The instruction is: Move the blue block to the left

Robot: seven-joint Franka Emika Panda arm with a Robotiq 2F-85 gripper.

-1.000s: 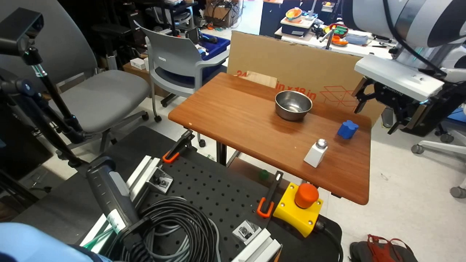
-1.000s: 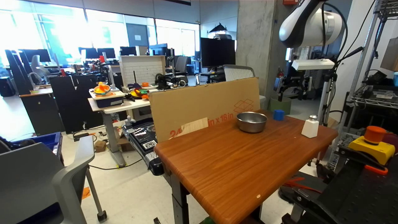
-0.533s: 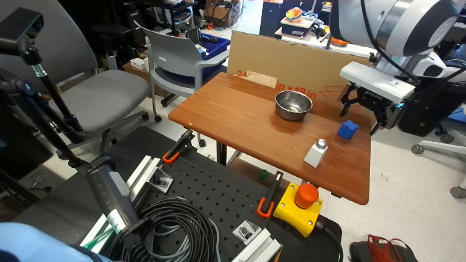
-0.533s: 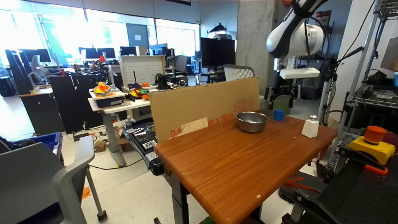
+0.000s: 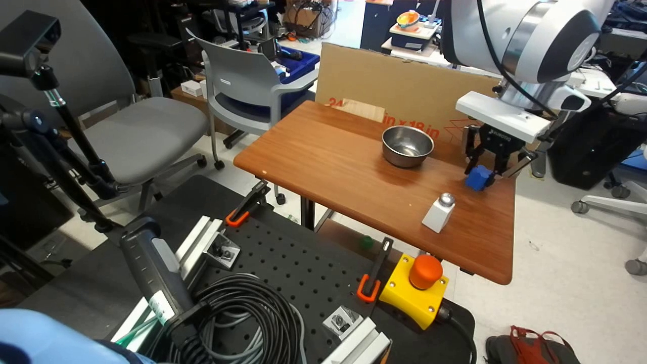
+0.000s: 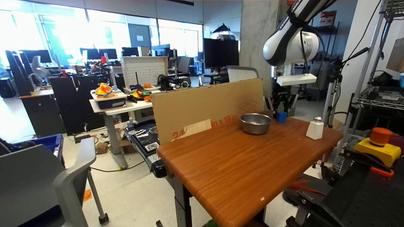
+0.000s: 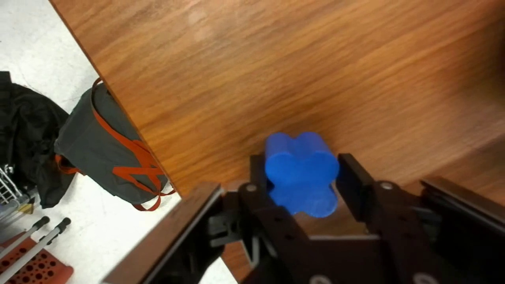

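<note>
In the wrist view the blue block [image 7: 302, 167], a small solid piece with rounded lobes, sits between the two dark fingers of my gripper [image 7: 302, 173]. Both pads are closing in on its sides, but the jaws are not yet shut on it. The block [image 5: 478, 178] also shows in an exterior view, near one end of the wooden table [image 5: 343, 162], with my gripper [image 5: 481, 174] reaching down around it from above. Part of the block is covered there by a finger. It appears to rest on the tabletop.
A metal bowl [image 5: 407, 146] stands on the table not far from the block. A white bottle with a silver cap [image 5: 440, 212] is nearer the table's front edge. Behind the table rises a cardboard panel [image 6: 208, 107]. The table's edge [image 7: 130, 122] runs close to the gripper.
My gripper has come down and across to the blue block, and its fingers have gone from wide open to half open around it, still closing. The block has shifted and turned slightly.
</note>
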